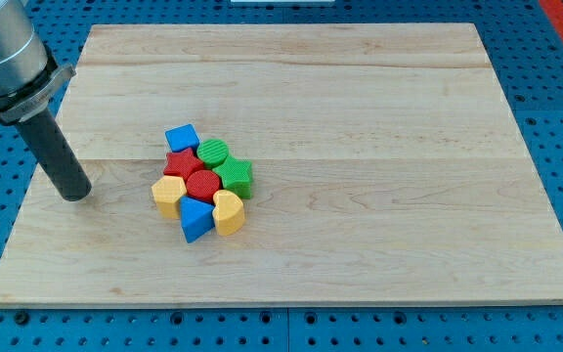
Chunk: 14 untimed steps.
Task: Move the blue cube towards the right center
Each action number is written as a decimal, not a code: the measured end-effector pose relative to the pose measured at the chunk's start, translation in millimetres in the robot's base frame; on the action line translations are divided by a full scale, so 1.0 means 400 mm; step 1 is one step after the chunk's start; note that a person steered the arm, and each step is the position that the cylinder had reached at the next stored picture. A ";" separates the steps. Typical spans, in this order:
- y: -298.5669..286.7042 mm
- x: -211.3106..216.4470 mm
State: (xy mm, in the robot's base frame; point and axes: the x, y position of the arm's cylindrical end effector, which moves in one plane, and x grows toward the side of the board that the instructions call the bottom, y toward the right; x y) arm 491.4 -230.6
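Observation:
The blue cube [182,138] sits at the top left of a tight cluster of blocks left of the board's middle. My tip [73,193] rests on the wooden board [379,117] near its left edge, well to the left of the cluster and a little lower than the blue cube, touching no block. The cluster also holds a green cylinder [213,153], a green star [234,178], a red star [179,164], a red cylinder [201,184], a yellow hexagon [168,196], a blue triangular block [195,219] and a yellow heart [228,212].
The board lies on a blue perforated table [555,98]. The arm's grey body [3,54] fills the view's top left corner above the rod.

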 end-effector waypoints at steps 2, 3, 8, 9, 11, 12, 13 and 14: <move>0.001 0.132; 0.060 0.209; 0.233 -0.015; 0.187 -0.016; 0.187 -0.028; 0.008 -0.079; 0.018 -0.164; 0.065 -0.263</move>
State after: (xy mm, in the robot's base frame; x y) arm 386.2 -204.6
